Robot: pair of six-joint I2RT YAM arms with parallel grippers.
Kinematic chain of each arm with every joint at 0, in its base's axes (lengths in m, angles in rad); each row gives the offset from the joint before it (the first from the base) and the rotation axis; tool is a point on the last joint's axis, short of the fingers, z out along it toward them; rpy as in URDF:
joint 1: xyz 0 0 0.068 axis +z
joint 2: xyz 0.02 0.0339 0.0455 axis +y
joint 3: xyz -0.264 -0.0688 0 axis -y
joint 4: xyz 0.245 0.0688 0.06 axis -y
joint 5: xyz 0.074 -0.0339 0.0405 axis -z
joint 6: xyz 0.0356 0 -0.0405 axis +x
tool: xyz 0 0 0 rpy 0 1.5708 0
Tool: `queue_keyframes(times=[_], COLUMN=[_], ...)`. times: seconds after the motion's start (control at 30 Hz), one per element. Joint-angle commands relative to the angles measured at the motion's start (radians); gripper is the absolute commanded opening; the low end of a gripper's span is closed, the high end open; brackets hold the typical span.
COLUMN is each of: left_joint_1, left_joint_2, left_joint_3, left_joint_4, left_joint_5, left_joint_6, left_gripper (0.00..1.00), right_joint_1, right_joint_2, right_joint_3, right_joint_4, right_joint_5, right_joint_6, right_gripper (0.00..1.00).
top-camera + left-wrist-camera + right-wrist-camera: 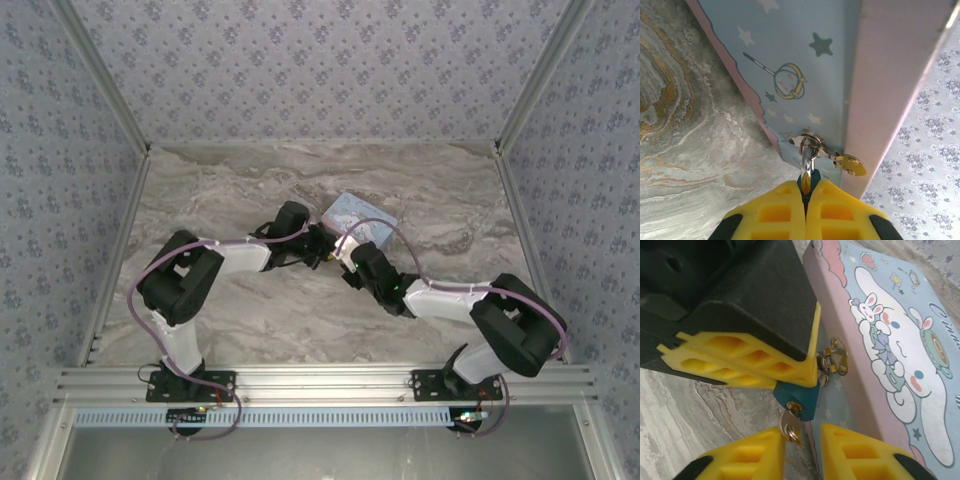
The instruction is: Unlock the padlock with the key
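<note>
- Padlock [799, 396], small and teal, hangs from the hasp [838, 357] on the side wall of the tin box [890, 340]. We see its thin silvery shackle [807, 156] threaded through the hasp loop.
- We find the left gripper [805, 192] clamped tight on the padlock's body. Its yellow fingers [747, 360] are pressed together, with just a teal sliver between them in the left wrist view.
- We see the key [790, 428] sticking out of the padlock at the end away from the shackle, its blade in the keyhole and its head free.
- We see the right gripper [803, 439] bracketing the key head with a narrow gap. The head lies just beside one finger and the other stands off, so we see no grip on it.
- From above, we see both grippers meeting at the near side of the tin box on the marble table [250, 320].
</note>
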Motion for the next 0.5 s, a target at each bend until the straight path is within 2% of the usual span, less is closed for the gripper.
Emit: queue_keyframes(times=[0.0,0.23,0.47], left_joint_1=[0.0,0.0,0.0], left_joint_2=[-0.035,-0.032,-0.029], left_joint_3=[0.011,0.01,0.006], left_joint_4=[0.026,0.029,0.032], left_joint_5=[0.033,0.036,0.035], left_joint_6=[0.012,0.012,0.014], left_gripper=[0.0,0.0,0.0], right_joint_1=[-0.016,-0.027,-0.056], right_joint_2=[0.013,0.013,0.004], right_joint_3=[0.041,0.048,0.051], right_joint_4=[0.014,-0.003,-0.011], right_joint_5=[-0.012,-0.051,-0.159], right_joint_6=[-0.003,0.004,0.043], right_gripper=[0.2,0.01,0.0])
